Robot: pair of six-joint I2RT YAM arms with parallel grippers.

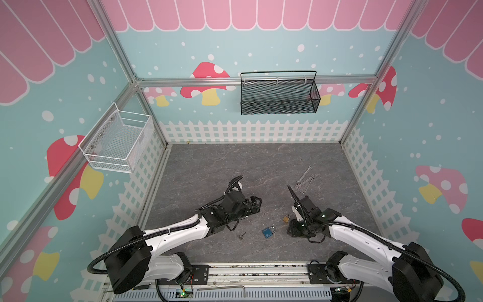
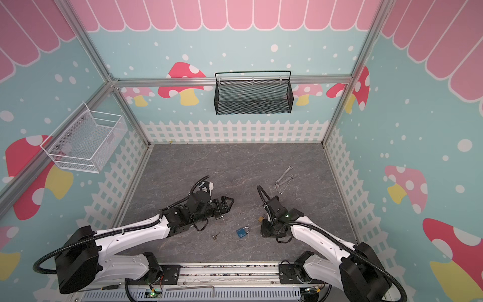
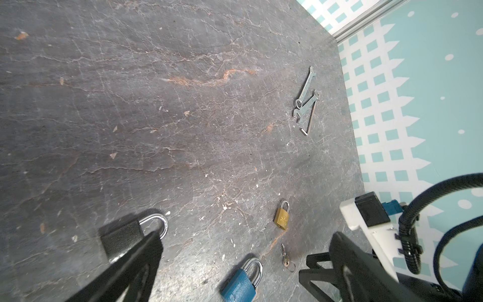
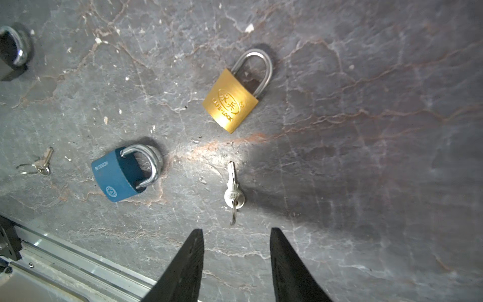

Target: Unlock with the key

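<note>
Table: grey, stone-veined top, walled in by panels painted with mushrooms and a white fence.
Silver key: the task's key. It lies flat on the table, blade pointing away from the right gripper and ring end nearest the fingertips. It touches neither padlock.
Right gripper: low over the table and aimed straight at the silver key. The jaws stand apart with nothing between them. The key's ring lies just ahead of the tips, not yet pinched.
Brass padlock: flat on its side, shackle seated in the body, a little beyond the key's blade tip.
Blue padlock: flat on the table, shackle closed. It lies between the silver key and the ringed key and touches neither.
Ringed key: a small key on a split ring, on the far side of the blue padlock from the silver key. In a top view it lies near the left arm's wrist.
Left gripper: jaws spread wide and holding nothing, hovering over the table left of the brass padlock.
Black padlock: on the table, its body partly hidden behind one left finger. That finger does not touch it.
Wrenches: a small loose cluster toward the table's far right, well apart from the locks and keys.
</note>
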